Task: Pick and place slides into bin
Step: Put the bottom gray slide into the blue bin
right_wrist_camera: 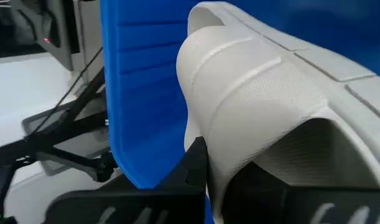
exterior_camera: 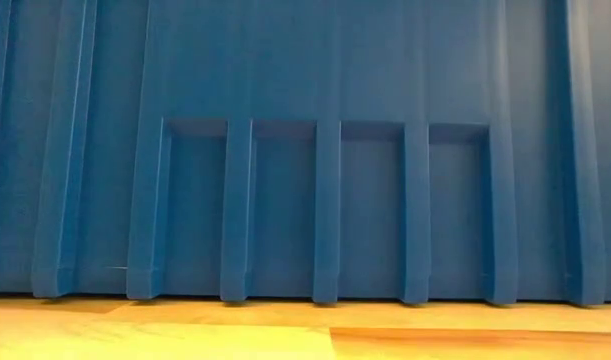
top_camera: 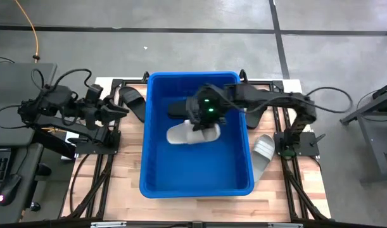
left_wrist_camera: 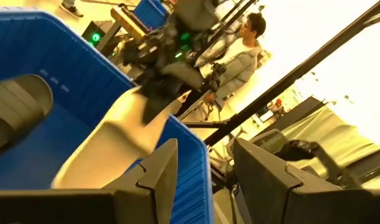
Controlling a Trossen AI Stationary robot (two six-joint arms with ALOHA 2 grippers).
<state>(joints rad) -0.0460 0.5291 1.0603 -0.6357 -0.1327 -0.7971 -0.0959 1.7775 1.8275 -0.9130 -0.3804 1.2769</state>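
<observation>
From above, a deep bright-blue bin (top_camera: 196, 171) is seen at the middle of the wooden desk (top_camera: 126, 180). The right gripper (top_camera: 199, 123) is reached over it, its jaws pinched on a light grey slide (top_camera: 190, 134) held above the bin floor. A black slide (top_camera: 177, 109) is lying inside the bin behind it. Another black slide (top_camera: 132, 100) is left on the desk just beside the bin's left wall, and a second grey slide (top_camera: 263, 152) beside its right wall. The left gripper (top_camera: 120, 111) is parked left of the bin, jaws partly spread and empty.

At desk height, only the bin's ribbed wall (exterior_camera: 325, 150) is shown.

From the left wrist, the grey slide (left_wrist_camera: 115, 140) is seen hanging tilted under the right gripper; a person (left_wrist_camera: 242, 53) is standing beyond.

From the right wrist, the slide's wide ribbed strap (right_wrist_camera: 252, 106) is filling the picture. No readable writing is seen anywhere.
</observation>
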